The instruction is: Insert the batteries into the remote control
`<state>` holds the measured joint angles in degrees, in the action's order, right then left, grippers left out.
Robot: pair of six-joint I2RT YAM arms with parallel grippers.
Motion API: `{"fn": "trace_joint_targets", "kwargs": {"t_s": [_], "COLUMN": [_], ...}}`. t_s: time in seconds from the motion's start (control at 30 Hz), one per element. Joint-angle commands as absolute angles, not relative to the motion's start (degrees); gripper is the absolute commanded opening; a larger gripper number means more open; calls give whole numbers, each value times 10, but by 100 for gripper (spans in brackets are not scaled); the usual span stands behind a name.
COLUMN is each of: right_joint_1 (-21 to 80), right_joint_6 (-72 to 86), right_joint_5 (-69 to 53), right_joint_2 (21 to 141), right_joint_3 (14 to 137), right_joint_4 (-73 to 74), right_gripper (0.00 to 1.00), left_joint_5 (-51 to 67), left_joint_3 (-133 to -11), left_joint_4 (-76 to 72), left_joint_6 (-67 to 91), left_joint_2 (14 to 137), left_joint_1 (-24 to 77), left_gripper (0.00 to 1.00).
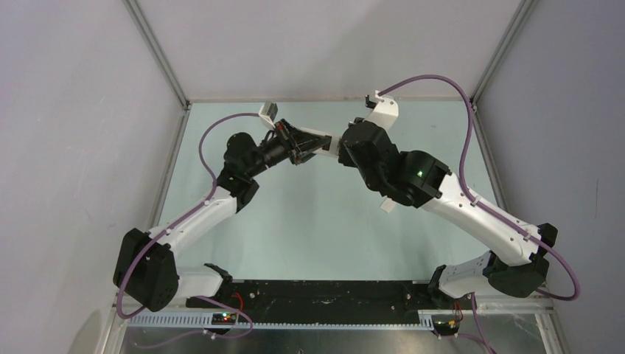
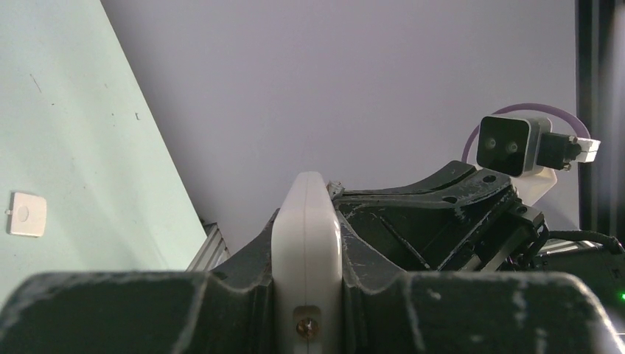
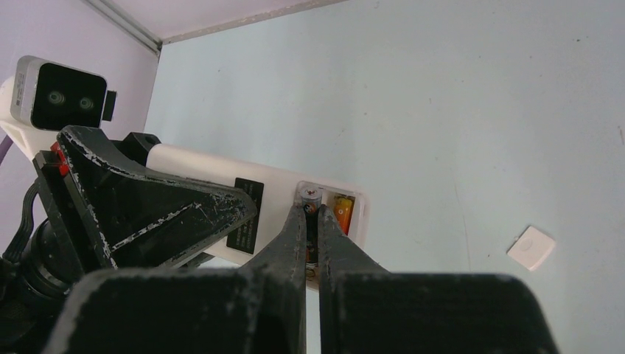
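Observation:
My left gripper is shut on the white remote control, holding it edge-on above the table; it also shows in the top view. In the right wrist view the remote's plain back faces up with its battery compartment open. The orange-red battery lies in the compartment's right slot. My right gripper is shut on the dark battery, which sits at the left slot beside the orange one. In the top view the right gripper meets the remote.
The small white square cover piece lies on the pale green table, seen also in the left wrist view and the right wrist view. Grey walls and aluminium frame rails enclose the table.

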<state>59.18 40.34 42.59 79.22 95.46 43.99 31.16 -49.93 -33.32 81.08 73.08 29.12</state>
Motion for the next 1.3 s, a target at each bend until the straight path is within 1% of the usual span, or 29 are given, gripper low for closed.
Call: {"fn": "trace_joint_targets", "kwargs": {"t_s": [0.0,0.17,0.27,0.37,0.7,1.1,1.17,1.23,1.27], "right_joint_1": [596,592,590,591,590,591,590,587,586], "right_joint_6": [443,464,469,470,476,480,480,473,470], "right_joint_5": [415,425,426,430,458,462,455,439,434], "right_joint_2": [787,790,793,797,815,804,796,786,778], "right_joint_3": [955,960,963,972,998,1006,1001,995,986], "right_joint_4": [478,498,504,510,548,557,551,532,523], "right_gripper": [0,0,3,9,21,29,32,40,47], "left_joint_5": [293,294,294,295,299,300,300,301,301], "left_joint_3": [-503,-499,-499,-498,-490,-485,-484,-482,-482], "left_joint_4": [-397,-399,-400,-401,-402,-402,-402,-402,-402], "left_joint_6": [823,823,822,822,820,816,815,813,813], "left_joint_2": [722,722,722,723,725,729,732,733,733], "left_joint_1": [290,289,288,288,287,284,284,283,283], "left_gripper": [0,0,0,0,0,0,0,0,0]}}
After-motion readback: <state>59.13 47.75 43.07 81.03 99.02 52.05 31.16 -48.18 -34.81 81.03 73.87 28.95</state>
